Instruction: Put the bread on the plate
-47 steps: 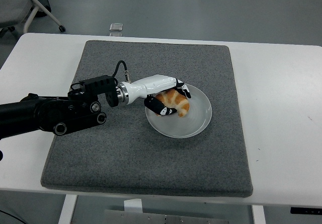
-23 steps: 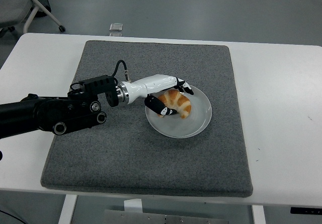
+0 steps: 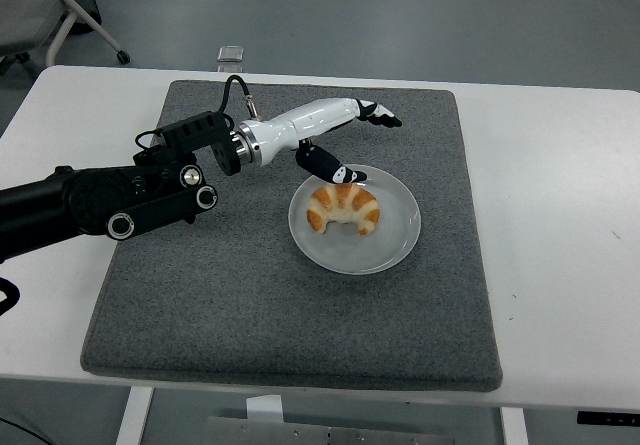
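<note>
Bread [image 3: 345, 208], a golden, ridged croissant curved like a crescent with both tips pointing toward the bottom of the frame, lies on the plate [image 3: 398, 242], slightly left of the dish's middle. That plate is round, smooth and pale grey with a shallow rim, and it sits right of centre on a square mat [image 3: 250, 305] of coarse dark grey felt. The mat covers much of the white tabletop [image 3: 560, 215]. Coming in from the left edge, the black jointed arm ends in a glossy white forearm shell and the left hand [image 3: 345, 140], which is raised above the plate's upper left rim and apart from the croissant. Its black-tipped fingers [image 3: 383, 117] are spread and hold nothing; the thumb points down toward the plate. In the upper left corner stands a chair base [image 3: 85, 15] on a grey floor.
</note>
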Motion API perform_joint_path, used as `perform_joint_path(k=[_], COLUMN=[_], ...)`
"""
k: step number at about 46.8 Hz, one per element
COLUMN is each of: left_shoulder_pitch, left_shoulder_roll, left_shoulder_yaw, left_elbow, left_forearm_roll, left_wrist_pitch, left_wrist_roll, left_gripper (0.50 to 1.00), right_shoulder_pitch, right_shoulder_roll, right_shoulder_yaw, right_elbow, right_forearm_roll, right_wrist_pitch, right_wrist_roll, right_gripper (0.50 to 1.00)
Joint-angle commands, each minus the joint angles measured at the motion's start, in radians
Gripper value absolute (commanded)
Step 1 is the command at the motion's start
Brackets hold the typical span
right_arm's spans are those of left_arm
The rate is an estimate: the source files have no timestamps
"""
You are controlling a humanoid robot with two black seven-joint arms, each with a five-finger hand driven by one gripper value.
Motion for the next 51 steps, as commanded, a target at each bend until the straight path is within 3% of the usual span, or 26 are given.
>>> perform_joint_path(k=[1,11,25,31,41,51], left_shoulder_pitch=[-0.001,-0.053,-0.239,-0.259,-0.241,-0.219], left_shoulder_roll=[0.003,0.026,0.194,0.238,0.315,0.33], left_shoulder_yaw=[-0.054,-0.202,-0.197,-0.194,-0.194,-0.196], left_elbow=[0.0,0.008,0.041,0.106,0.212,0.316], left_forearm_roll=[-0.017,-0.285,-0.842,-1.032,-1.152,-1.213], left_wrist_pitch=[-0.025,-0.187,-0.295,-0.347,-0.41,-0.483], left_wrist_roll=[0.0,0.009,0.015,0.02,0.021,0.063], left_gripper=[0.941,0.941,0.945,0.945,0.945,0.943], right_shoulder_pitch=[0.0,0.0,0.0,0.0,0.0,0.0], right_shoulder_roll=[0.0,0.0,0.0,0.0,0.0,0.0], right_shoulder_yaw=[0.0,0.0,0.0,0.0,0.0,0.0], right_elbow=[0.0,0.0,0.0,0.0,0.0,0.0], right_forearm_roll=[0.0,0.0,0.0,0.0,0.0,0.0], right_wrist_pitch=[0.0,0.0,0.0,0.0,0.0,0.0], right_wrist_roll=[0.0,0.0,0.0,0.0,0.0,0.0], right_gripper=[0.93,0.93,0.93,0.93,0.93,0.93])
